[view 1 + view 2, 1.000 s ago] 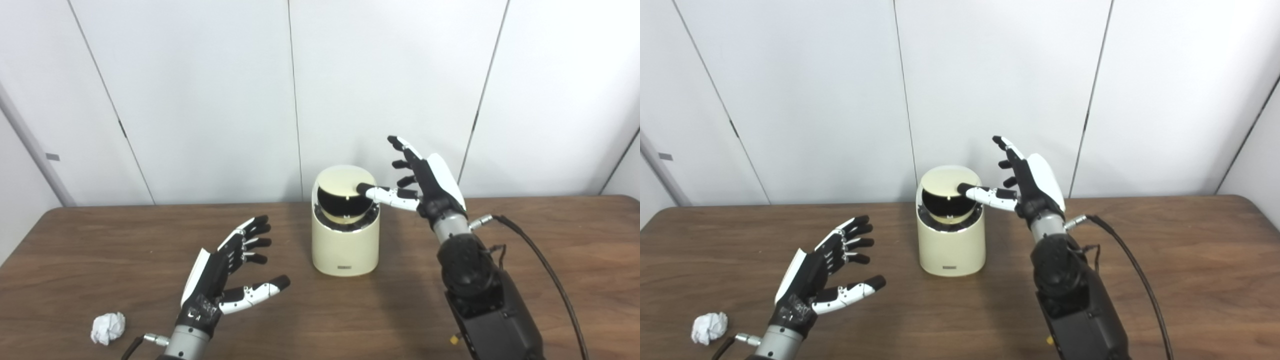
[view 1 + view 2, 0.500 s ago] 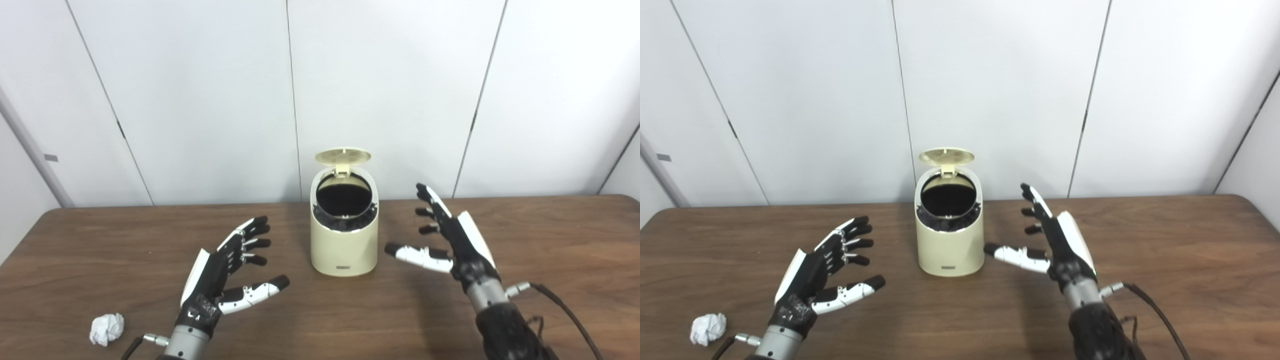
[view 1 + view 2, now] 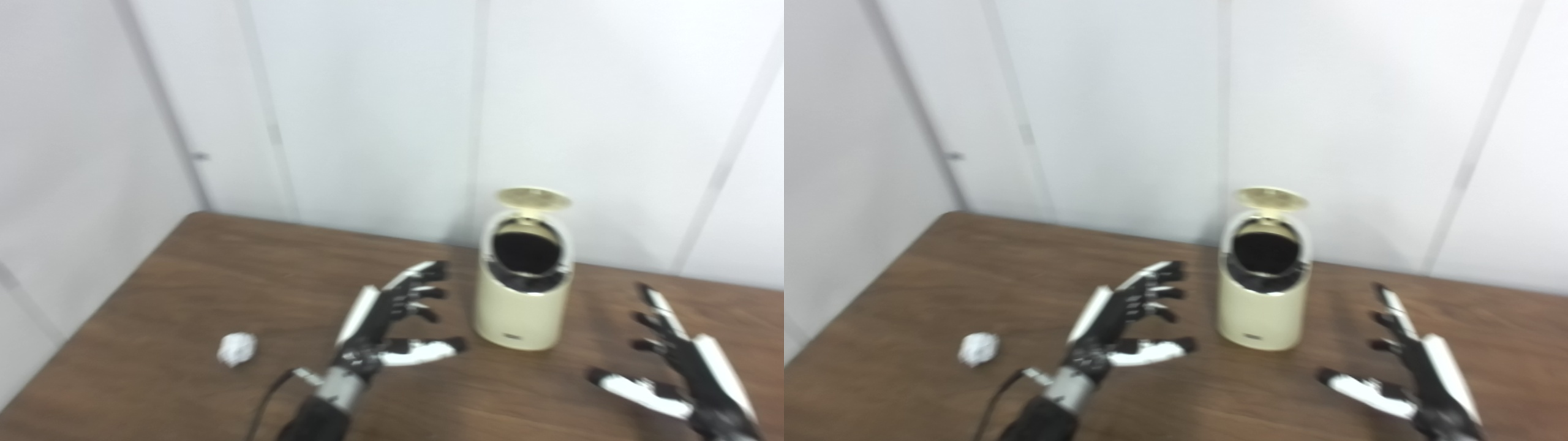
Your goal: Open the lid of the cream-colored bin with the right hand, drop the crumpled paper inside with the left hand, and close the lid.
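One bin [image 3: 523, 306], lid [image 3: 533, 197] up, between two spread, empty hands: left hand [image 3: 386, 327], right hand [image 3: 686, 373]; one crumpled paper [image 3: 236, 349] lies left of the left hand.

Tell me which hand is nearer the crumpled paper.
The left hand: the crumpled paper lies just to its left, while the right hand is to the right of the bin.

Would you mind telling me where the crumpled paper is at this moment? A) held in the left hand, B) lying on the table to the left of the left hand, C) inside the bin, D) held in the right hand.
B: the crumpled paper lies on the table, apart from the open left hand.
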Controlling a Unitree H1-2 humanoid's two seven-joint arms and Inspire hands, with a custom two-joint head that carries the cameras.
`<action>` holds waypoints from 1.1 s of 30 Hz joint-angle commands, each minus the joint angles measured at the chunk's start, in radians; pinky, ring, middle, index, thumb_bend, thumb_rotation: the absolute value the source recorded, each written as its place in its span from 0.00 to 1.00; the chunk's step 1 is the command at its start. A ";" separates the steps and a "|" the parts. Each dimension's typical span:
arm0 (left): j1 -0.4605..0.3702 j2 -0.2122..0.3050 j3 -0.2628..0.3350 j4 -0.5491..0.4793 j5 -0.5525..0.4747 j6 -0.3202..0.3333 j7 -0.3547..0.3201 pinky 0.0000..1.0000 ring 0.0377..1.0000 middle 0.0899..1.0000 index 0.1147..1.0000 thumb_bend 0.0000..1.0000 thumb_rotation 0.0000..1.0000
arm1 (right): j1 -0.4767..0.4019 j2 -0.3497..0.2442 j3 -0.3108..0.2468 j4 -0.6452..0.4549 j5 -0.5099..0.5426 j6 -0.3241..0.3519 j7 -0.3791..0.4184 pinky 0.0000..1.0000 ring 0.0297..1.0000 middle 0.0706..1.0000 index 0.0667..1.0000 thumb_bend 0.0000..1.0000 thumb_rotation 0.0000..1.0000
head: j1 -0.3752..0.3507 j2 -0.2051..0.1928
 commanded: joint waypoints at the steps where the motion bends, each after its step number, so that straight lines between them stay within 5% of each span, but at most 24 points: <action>1: -0.008 0.011 0.013 -0.056 0.045 -0.016 0.037 0.58 0.75 0.84 0.86 0.76 0.16 | -0.030 -0.011 -0.006 -0.051 0.000 -0.002 0.011 0.81 0.92 1.00 1.00 0.84 0.31 | 0.008 0.000; 8: 0.041 0.070 0.040 -0.189 0.170 0.015 0.040 0.53 0.67 0.78 0.83 0.70 0.04 | -0.039 -0.015 -0.006 -0.093 0.004 0.052 0.048 0.82 0.92 1.00 1.00 0.85 0.30 | 0.054 -0.008; 14: 0.078 0.213 0.081 -0.361 0.301 0.109 -0.052 0.50 0.62 0.71 0.75 0.73 0.00 | -0.045 -0.020 -0.010 -0.095 0.008 0.039 0.060 0.79 0.92 1.00 1.00 0.83 0.30 | 0.063 -0.008; 19: 0.107 0.401 0.164 -0.485 0.360 0.178 -0.185 0.45 0.58 0.67 0.68 0.76 0.00 | -0.048 -0.021 -0.012 -0.097 0.009 0.035 0.064 0.76 0.91 0.99 1.00 0.82 0.30 | 0.068 -0.006; 27: 0.148 0.530 0.239 -0.508 0.482 0.244 -0.283 0.44 0.56 0.64 0.64 0.83 0.00 | -0.052 -0.015 -0.005 -0.114 0.014 0.056 0.080 0.74 0.92 1.00 1.00 0.81 0.27 | 0.075 -0.003; 33: 0.176 0.579 0.253 -0.481 0.623 0.274 -0.355 0.48 0.59 0.66 0.65 0.85 0.00 | -0.052 -0.017 -0.006 -0.130 0.006 0.071 0.090 0.75 0.92 1.00 1.00 0.79 0.25 | 0.074 0.003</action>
